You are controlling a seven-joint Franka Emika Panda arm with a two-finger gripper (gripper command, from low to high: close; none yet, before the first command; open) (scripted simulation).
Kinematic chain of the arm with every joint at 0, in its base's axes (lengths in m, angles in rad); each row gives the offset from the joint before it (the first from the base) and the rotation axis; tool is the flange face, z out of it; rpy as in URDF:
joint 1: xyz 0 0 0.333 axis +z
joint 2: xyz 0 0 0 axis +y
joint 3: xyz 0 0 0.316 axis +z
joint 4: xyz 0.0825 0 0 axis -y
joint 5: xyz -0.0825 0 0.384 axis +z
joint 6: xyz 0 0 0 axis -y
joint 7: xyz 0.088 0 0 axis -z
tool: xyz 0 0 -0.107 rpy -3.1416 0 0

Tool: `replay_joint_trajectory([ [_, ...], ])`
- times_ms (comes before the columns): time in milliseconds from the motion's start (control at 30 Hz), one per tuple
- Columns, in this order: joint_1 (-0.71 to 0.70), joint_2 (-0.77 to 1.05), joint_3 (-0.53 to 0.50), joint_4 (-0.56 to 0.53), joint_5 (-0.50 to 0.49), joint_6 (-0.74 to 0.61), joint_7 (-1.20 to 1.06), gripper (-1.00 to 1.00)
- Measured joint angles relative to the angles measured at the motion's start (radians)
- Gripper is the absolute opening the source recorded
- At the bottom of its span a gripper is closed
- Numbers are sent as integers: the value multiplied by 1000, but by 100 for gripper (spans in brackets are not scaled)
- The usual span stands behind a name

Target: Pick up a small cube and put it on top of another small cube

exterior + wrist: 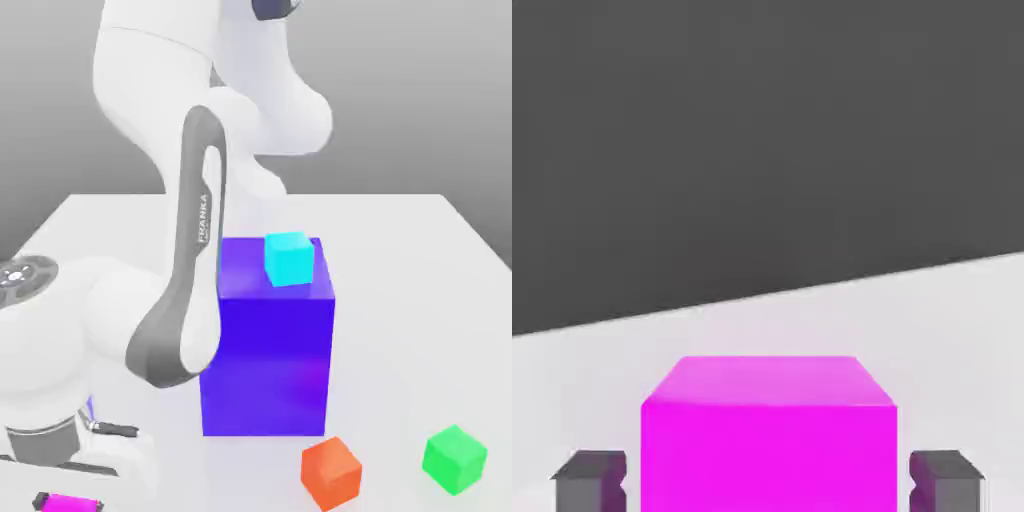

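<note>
So my gripper (768,480) is open around the small plain magenta-pink cube (768,440), down on the white table (400,260) at the near left corner. Right of it: big blue block (268,345) with a cyan cube (289,258) on top, orange-red cube (331,472), green cube (454,458).

magenta small cube (768,435), orange-red cube (331,472), green cube (454,458)

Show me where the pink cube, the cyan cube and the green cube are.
magenta-pink cube (768,445): hand view, front face.
cyan cube (289,258): exterior view, front face.
green cube (454,458): exterior view, its middle.
</note>
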Motion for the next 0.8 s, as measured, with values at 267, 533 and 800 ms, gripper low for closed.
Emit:
replay_joint_trajectory([
  [267, 65, -137, -21, -41, -66, -96, 26, -100],
  [533, 271, -266, 141, -145, -179, -115, -40, -100],
  [800, 501, -234, 304, -201, -331, -16, -83, 100],
])
